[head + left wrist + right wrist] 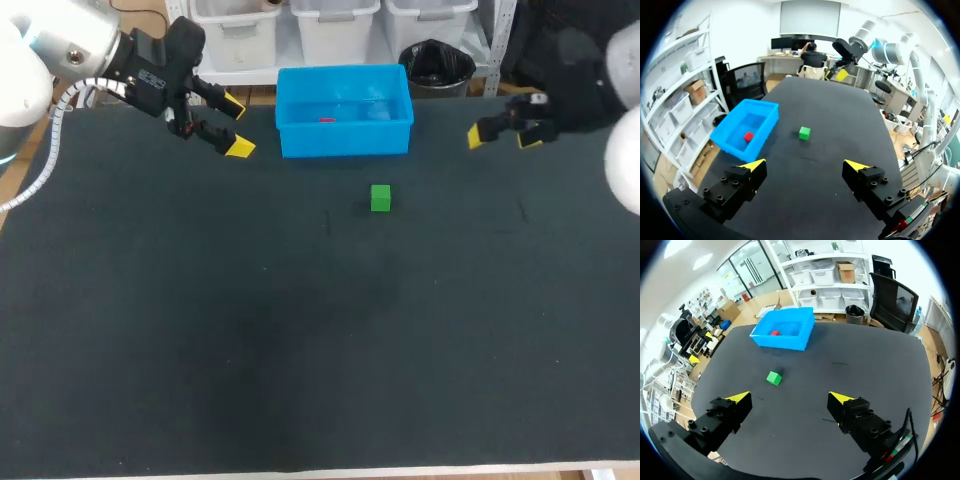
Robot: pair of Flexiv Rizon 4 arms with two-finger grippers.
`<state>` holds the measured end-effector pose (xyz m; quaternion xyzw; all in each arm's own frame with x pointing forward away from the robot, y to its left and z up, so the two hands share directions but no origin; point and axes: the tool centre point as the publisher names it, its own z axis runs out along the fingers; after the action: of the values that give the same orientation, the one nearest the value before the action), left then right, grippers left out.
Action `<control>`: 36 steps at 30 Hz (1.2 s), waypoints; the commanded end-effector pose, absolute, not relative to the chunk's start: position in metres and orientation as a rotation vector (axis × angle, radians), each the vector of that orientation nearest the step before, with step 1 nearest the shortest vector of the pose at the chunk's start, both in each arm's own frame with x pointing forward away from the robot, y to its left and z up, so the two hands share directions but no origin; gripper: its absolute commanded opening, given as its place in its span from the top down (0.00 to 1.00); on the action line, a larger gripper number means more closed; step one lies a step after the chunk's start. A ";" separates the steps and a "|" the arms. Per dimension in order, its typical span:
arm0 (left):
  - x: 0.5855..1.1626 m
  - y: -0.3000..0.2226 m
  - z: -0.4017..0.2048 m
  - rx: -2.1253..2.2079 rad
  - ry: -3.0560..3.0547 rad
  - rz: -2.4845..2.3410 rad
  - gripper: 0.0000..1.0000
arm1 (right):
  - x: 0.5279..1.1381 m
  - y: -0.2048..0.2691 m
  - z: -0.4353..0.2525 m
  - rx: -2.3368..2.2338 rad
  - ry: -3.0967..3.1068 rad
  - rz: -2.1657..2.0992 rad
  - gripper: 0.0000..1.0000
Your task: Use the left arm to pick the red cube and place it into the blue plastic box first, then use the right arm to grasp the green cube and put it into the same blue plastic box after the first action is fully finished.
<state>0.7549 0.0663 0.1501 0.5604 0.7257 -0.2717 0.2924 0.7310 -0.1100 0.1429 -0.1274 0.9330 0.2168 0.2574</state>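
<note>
Head view: red cube [327, 120] faint, seemingly inside blue box [345, 138].

This is a robotics lab, laid out as a test bench for manipulation trials. Two jointed robot arms stand either side of the blue plastic box [345, 140]: the left arm [60, 50], white-shelled, to the box's left, and the right arm [600, 80] to its right. Each ends in a black two-fingered hand with yellow tips, the left hand [237, 127] and the right hand [502, 138] both held above the counter [200, 350] with fingers spread. The counter wears a plain dark mat. On it are simple trial props: a red cube [327, 120] inside the box, and a green cube [380, 198] near the box on the robot's side.
</note>
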 end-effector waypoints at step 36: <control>0.755 0.067 0.149 1.494 1.929 -0.724 0.00 | 0.786 -0.007 0.142 -0.345 2.839 0.295 0.00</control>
<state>0.7548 0.0662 0.1502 0.5604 0.7258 -0.2716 0.2922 0.7877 -0.0073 0.1421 -0.1202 0.9788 0.1028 0.1304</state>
